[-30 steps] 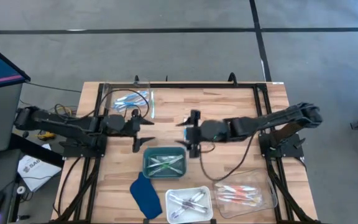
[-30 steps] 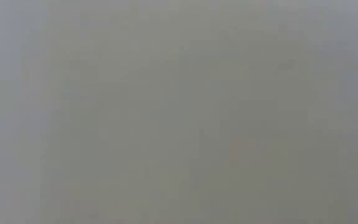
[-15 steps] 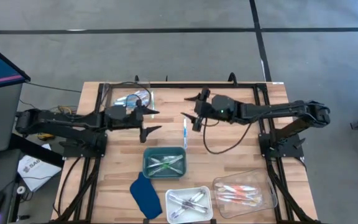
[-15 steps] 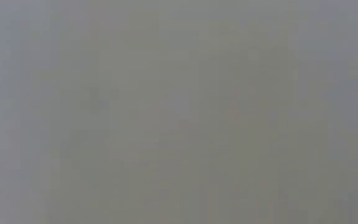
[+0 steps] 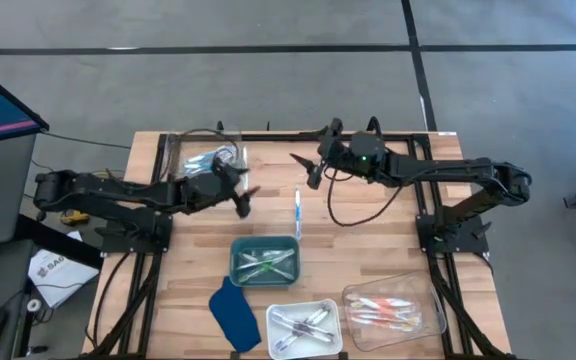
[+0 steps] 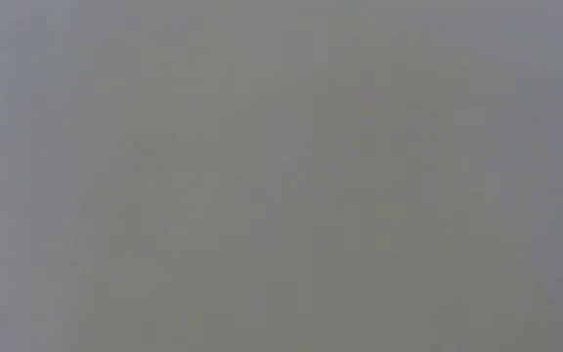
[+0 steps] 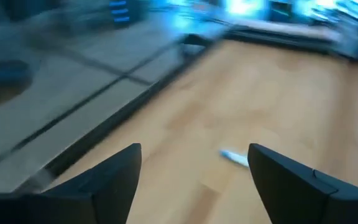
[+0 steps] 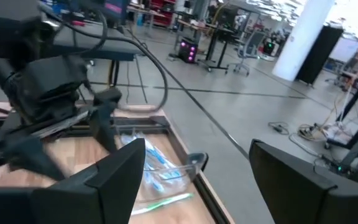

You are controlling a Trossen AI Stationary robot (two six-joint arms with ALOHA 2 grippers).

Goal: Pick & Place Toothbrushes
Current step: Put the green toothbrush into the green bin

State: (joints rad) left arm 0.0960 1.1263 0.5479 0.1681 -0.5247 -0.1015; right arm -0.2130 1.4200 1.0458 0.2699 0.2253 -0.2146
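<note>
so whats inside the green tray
A few green toothbrushes lie crossed in the green tray. Nothing covers it from above; whether anything lies beneath them cannot be seen.

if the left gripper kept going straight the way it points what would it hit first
Probably the lone blue toothbrush on the bare table: the left wrist view shows it just ahead of the open left gripper, between the fingers. Depth is unclear.

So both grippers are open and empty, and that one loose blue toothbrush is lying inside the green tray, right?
Not quite. The loose blue toothbrush lies on the bare wooden table, just beyond the green tray, not inside it; the high view shows this. The rest holds: the left gripper and the right gripper are both open and empty.
</note>
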